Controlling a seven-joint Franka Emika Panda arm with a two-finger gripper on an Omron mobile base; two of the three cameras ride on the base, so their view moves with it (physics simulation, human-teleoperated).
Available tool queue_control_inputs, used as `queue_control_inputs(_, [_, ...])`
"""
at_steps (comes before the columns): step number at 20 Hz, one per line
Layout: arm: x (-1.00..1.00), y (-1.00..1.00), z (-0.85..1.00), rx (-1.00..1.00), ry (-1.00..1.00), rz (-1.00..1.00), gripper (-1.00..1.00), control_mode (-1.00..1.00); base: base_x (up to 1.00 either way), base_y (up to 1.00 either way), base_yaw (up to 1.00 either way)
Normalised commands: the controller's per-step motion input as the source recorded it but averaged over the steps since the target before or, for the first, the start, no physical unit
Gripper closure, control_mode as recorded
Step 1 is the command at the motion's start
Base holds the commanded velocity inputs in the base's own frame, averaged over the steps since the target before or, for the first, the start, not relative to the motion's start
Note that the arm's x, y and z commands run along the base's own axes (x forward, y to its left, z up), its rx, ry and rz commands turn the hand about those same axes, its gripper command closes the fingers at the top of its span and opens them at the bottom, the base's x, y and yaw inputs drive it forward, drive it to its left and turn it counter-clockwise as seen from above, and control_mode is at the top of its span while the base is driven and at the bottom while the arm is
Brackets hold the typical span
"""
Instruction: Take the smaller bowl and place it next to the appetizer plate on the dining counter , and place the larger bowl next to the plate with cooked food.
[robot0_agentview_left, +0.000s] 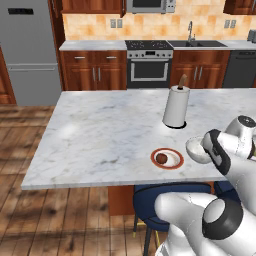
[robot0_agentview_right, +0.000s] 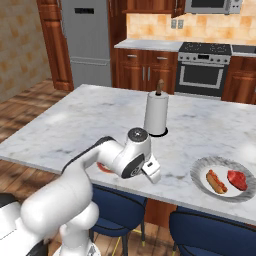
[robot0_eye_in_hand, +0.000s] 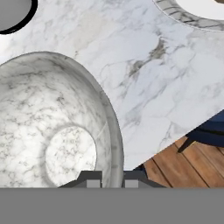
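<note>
The smaller bowl, mottled grey-white, shows close up in the hand view, and my gripper is shut on its rim with one fingertip inside and the other outside. In the left base view the smaller bowl is over the dining counter, just right of the appetizer plate with its brown food lump. Whether the bowl rests on the marble I cannot tell. The plate with cooked food lies further right near the counter's front edge. The larger bowl is out of view.
A paper towel roll stands upright on the counter behind the appetizer plate. Blue stools sit under the counter's near edge. The stove and cabinets line the far wall.
</note>
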Motion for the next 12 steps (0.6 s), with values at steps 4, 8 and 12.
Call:
queue_control_inputs(4, [0.17, 0.00, -0.20, 0.00, 0.00, 0.00, 1.00, -1.00, 0.00, 0.00, 0.00])
queue_control_inputs(8, [0.20, 0.00, -0.18, 0.00, 0.00, 0.00, 1.00, -1.00, 0.00, 0.00, 0.00])
queue_control_inputs(12, [0.19, -0.06, -0.18, 0.00, 0.00, 0.00, 1.00, -1.00, 0.00, 0.00, 0.00])
